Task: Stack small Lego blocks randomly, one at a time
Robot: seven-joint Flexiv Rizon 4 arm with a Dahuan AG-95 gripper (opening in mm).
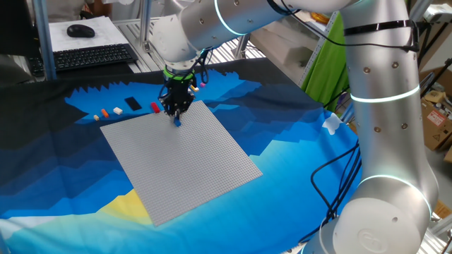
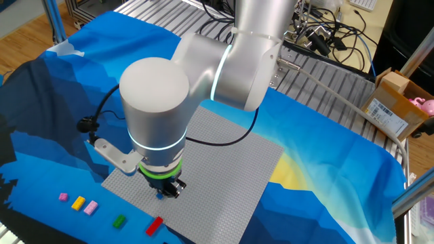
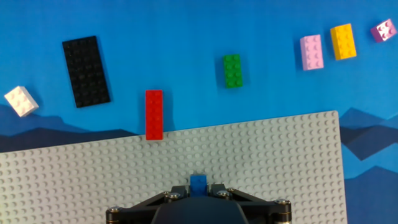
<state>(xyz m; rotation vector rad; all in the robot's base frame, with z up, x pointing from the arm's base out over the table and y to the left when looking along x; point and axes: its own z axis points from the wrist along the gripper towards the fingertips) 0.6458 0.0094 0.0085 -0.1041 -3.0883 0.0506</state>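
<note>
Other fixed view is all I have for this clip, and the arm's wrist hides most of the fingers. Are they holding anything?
Observer: Yes. In the hand view a small blue brick sits between the fingers, over the grey baseplate.
Operator: I count five loose bricks on the cloth. Any more?
Observer: Yes. In the hand view a black plate and a white brick lie left of the red brick.
Operator: Anything past those?
Observer: One fixed view shows an orange brick next to the white one.
</note>
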